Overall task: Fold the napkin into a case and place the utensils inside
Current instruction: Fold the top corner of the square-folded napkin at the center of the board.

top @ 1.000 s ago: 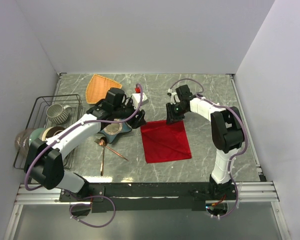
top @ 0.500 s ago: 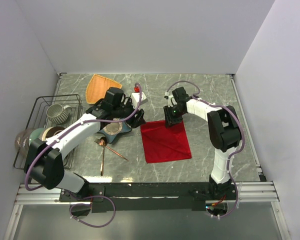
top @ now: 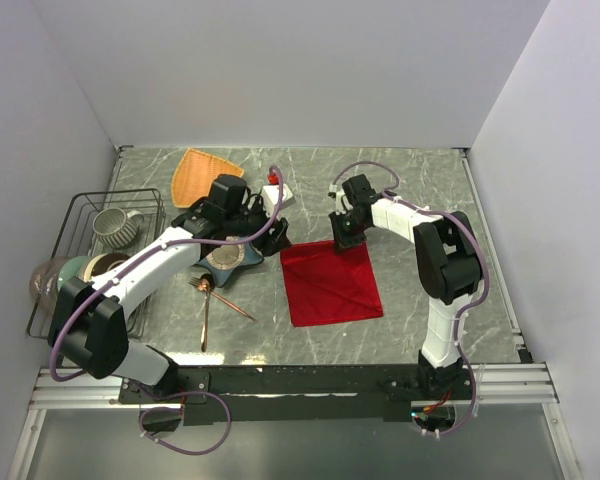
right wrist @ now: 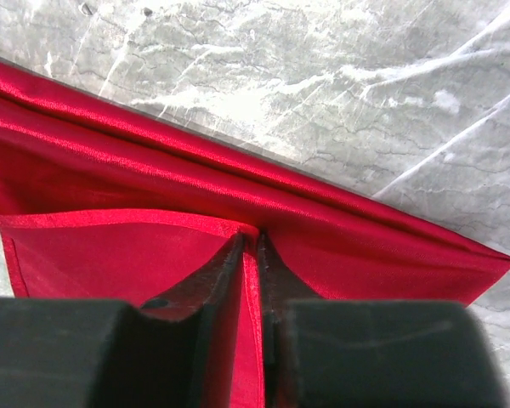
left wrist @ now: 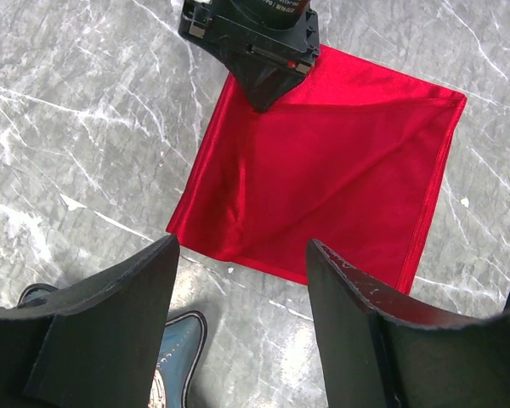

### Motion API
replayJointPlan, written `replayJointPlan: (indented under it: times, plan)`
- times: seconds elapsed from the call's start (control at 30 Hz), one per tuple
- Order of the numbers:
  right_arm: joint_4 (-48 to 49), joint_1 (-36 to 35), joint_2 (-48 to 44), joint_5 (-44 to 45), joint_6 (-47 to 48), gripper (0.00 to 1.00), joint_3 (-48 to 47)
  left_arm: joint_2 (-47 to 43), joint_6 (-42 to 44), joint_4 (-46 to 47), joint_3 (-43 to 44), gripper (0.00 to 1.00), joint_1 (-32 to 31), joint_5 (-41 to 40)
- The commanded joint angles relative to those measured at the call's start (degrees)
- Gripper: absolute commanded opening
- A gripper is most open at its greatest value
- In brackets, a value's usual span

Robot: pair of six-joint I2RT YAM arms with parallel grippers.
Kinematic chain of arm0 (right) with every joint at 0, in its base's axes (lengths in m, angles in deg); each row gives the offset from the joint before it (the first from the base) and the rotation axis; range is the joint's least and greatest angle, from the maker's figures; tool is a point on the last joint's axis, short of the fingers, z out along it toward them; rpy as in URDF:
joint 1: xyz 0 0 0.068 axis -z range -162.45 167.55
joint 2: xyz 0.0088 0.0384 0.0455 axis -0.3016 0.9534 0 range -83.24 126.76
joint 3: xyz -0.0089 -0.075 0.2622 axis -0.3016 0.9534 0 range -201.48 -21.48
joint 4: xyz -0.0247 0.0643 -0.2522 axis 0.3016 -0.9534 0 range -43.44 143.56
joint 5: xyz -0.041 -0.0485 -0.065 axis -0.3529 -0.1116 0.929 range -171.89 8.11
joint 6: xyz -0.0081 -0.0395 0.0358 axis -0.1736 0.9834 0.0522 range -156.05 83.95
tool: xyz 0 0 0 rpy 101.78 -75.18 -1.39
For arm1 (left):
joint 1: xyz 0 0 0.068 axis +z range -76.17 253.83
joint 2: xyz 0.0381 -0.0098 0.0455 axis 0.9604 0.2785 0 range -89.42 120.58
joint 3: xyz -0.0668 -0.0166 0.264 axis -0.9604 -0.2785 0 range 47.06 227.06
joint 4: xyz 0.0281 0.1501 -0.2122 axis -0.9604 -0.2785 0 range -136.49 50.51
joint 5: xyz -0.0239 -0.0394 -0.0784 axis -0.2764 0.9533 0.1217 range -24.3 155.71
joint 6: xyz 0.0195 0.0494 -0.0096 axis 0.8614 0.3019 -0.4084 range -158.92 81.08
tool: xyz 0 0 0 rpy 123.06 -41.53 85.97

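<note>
The red napkin (top: 332, 283) lies flat on the marble table as a folded square, with a diagonal crease showing in the left wrist view (left wrist: 323, 170). My right gripper (top: 342, 241) is down at its far edge, shut on a hem of the napkin (right wrist: 85, 187), and a strip of cloth is pinched between the fingers (right wrist: 249, 242). That same gripper shows from the left wrist (left wrist: 255, 42). My left gripper (top: 263, 236) hangs open (left wrist: 242, 246) just left of the napkin, holding nothing. The copper utensils (top: 208, 296) lie on the table further left.
A blue star-shaped dish (top: 225, 258) sits under the left arm, its edge visible in the left wrist view (left wrist: 174, 365). An orange triangular plate (top: 200, 172) lies at the back. A wire rack (top: 80, 205) with a mug (top: 115, 225) and bowls stands at the left. A white block (top: 277, 193) is behind the dish.
My right gripper has shifted slightly left along the napkin's far edge and closed on the hem. The left arm has not moved.
</note>
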Motion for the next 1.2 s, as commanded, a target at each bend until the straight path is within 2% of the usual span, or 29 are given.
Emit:
replayJointPlan:
  times: [0.0,0.07,0.67,0.8,0.93,1.17]
  plan:
    - [-0.17,-0.61,-3.7,1.48,0.43,0.11,-0.65,-0.17,0.46,1.71,0.72,0.67,0.31,0.98]
    - [-0.25,-0.43,-4.31,1.39,0.52,0.0,-0.47,0.01,0.2,1.71,0.81,0.67,0.22,0.98]
    - [-0.43,5.1,-9.5,3.06,2.54,0.0,2.42,1.94,-2.7,1.8,1.95,0.7,1.19,0.28]
    - [-0.25,6.16,-9.24,3.41,4.56,0.0,2.95,2.82,-4.81,2.68,2.47,0.84,1.98,0.98]
    - [0.36,7.12,-9.06,3.68,5.18,0.0,3.39,4.05,-7.18,3.12,3.0,0.88,2.59,2.91]
    - [1.68,7.48,-8.45,3.33,5.18,0.0,2.34,6.6,-13.68,4.79,3.53,0.89,4.09,6.78]
